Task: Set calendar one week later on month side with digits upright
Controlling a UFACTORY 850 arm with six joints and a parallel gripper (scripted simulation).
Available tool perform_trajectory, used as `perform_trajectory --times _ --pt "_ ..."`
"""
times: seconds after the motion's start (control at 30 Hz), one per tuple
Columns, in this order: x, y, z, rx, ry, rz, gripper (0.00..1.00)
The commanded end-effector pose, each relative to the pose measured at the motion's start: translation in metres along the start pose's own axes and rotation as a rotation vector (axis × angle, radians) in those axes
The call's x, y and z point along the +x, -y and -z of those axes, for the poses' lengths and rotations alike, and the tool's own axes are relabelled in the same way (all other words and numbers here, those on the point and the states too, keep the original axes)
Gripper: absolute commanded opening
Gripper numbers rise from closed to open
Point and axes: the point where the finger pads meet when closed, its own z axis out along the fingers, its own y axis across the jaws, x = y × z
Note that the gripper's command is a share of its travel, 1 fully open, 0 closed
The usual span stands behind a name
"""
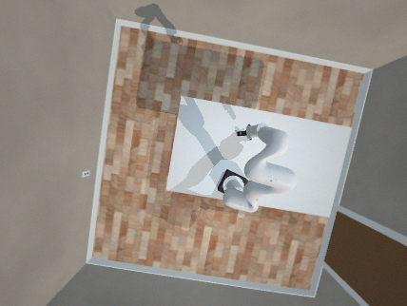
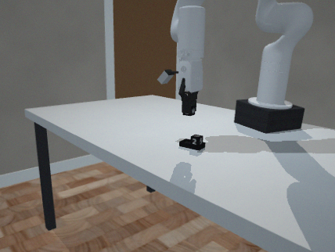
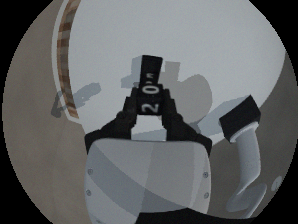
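My gripper (image 2: 189,109) hangs above the white table, shut on a black calendar cube (image 3: 149,102). In the wrist view the cube sits between the fingertips and shows white digits that read like 2 and 0. The black tray (image 2: 192,145) lies flat on the table below and a little nearer the camera. One cube (image 2: 196,140) stands in the tray's right half with a white 2 facing front. The tray's left half looks empty. In the wrist view the tray (image 3: 149,67) shows small, beyond the held cube. From above, the arm covers most of this spot around my gripper (image 1: 243,133).
The arm's black base (image 2: 269,115) stands on the table at the back right. The table's front edge (image 2: 117,158) runs close to the tray. A brown door (image 2: 142,47) is behind the table.
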Motion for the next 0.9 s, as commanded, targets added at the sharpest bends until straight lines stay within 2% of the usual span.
perform_trajectory --times 0.0,0.37,0.47,0.53,0.63,0.87 --pt "0.0003 0.0008 0.0007 0.004 0.001 0.093 0.29" --pt "0.0002 0.0007 0.0009 0.004 0.0 0.539 0.29" --pt "0.0002 0.0007 0.0009 0.004 0.0 0.548 0.29" --pt "0.0001 0.0006 0.0009 0.004 0.0 0.685 0.29" --pt "0.0001 0.0006 0.0009 0.003 0.0 0.757 0.29" --pt "0.0 0.0006 0.0011 0.003 -0.001 1.045 0.29"
